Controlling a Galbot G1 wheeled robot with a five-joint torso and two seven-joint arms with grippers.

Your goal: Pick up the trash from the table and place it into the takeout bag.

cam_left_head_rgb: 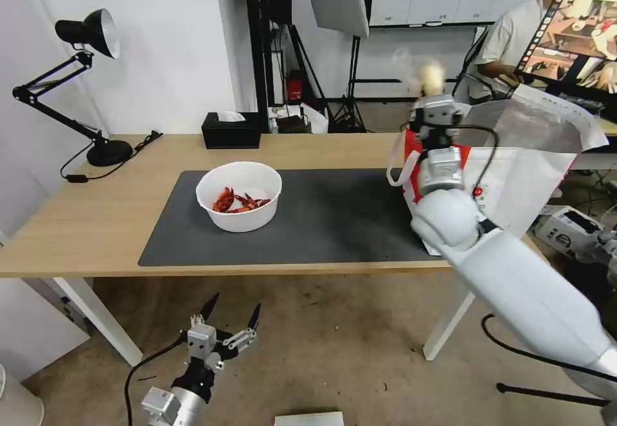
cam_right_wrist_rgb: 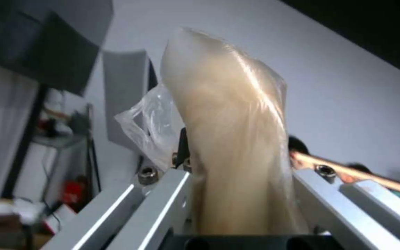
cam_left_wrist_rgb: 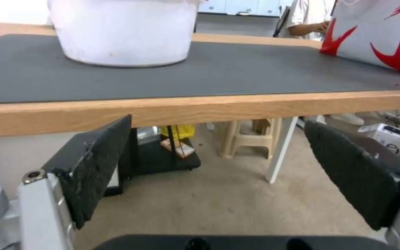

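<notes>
Right gripper point(cam_left_head_rgb: 432, 95): jaws clamped on beige ball in clear wrap point(cam_left_head_rgb: 431, 78), raised beside takeout bag point(cam_left_head_rgb: 514, 175); left gripper point(cam_left_head_rgb: 232, 313): jaws wide, empty, below worktop point(cam_left_head_rgb: 96, 220); white bowl point(cam_left_head_rgb: 239, 196) on mat point(cam_left_head_rgb: 334, 220)

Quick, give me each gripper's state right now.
Left gripper: open, holding nothing, parked low in front of the table.
Right gripper: shut on the beige ball in clear wrap, raised by the takeout bag.
</notes>
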